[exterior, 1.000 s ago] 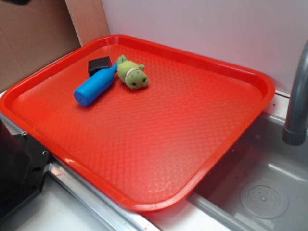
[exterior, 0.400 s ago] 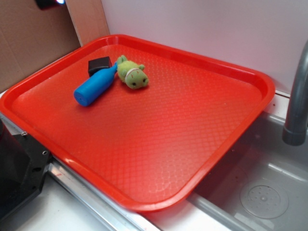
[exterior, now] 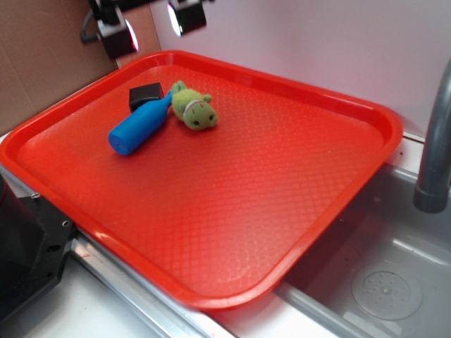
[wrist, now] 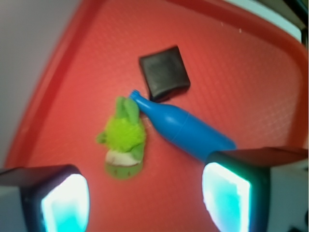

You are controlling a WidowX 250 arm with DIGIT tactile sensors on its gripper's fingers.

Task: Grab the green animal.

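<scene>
Lime-green plush, the green animal, lies on the red tray in its far-left area, free of any grip. In the wrist view the green animal sits between the two finger pads but nearer the left one, ahead of the tips rather than between them. Its long axis runs roughly along the view's vertical, head toward the camera, tail end touching or just beside the neck of the blue bottle toy. Black block sits just past the bottle neck, apart from the plush. Jaws are spread wide, nothing in them, hanging above the tray's far-left edge, up and behind the plush. My read: approach stage, no contact yet. Closing line looks across the plush's short width, which is good; needs a shift toward the plush plus descent. Risk: the right finger lands on the bottle, which sits tight against the plush.
</scene>
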